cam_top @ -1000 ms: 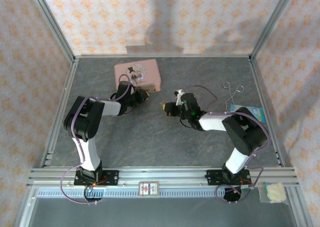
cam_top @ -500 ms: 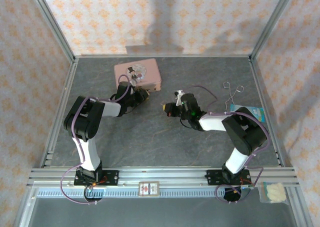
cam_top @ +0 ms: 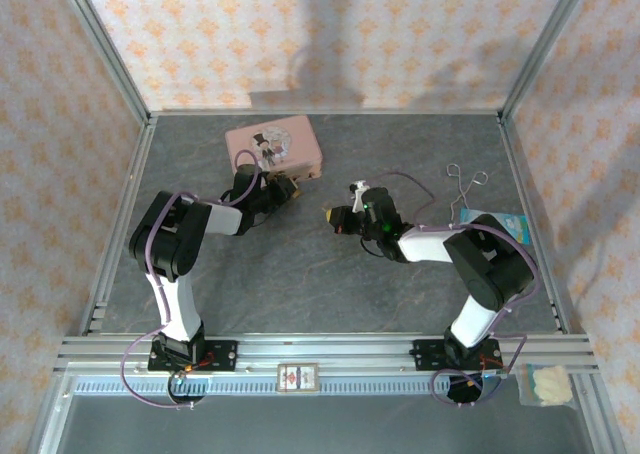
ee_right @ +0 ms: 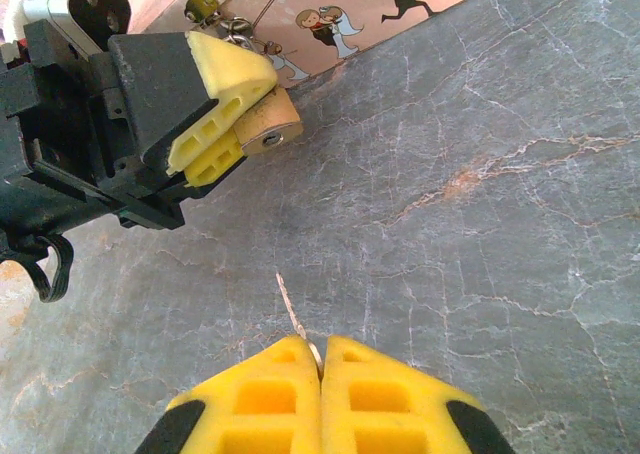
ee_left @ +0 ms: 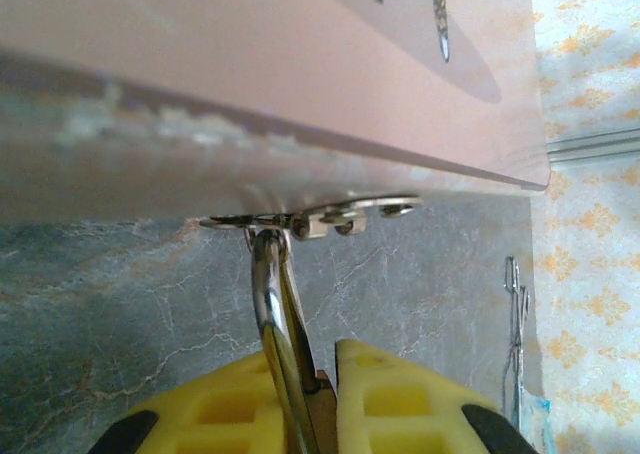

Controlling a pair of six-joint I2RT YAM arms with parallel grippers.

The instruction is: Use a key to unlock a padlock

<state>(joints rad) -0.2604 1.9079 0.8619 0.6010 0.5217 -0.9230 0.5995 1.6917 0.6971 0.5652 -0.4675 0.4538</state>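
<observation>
Pale walls with orange flowers (cam_top: 330,34) stand around a grey stone-look table top (cam_top: 300,284), edged by shiny metal bars (cam_top: 330,348).

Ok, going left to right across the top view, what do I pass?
First the left pincer holding the padlock → right pincer holding the key → wire tool. The tin overlaps the left pincer, so it's left out.

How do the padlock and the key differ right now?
The padlock is chunky and brass-coloured; the key is thin and silvery. The padlock's shackle meets the clasp of the pink tin; the key is over bare table, apart from it. Both are pinched: padlock in the left gripper, key in the right gripper.
</observation>
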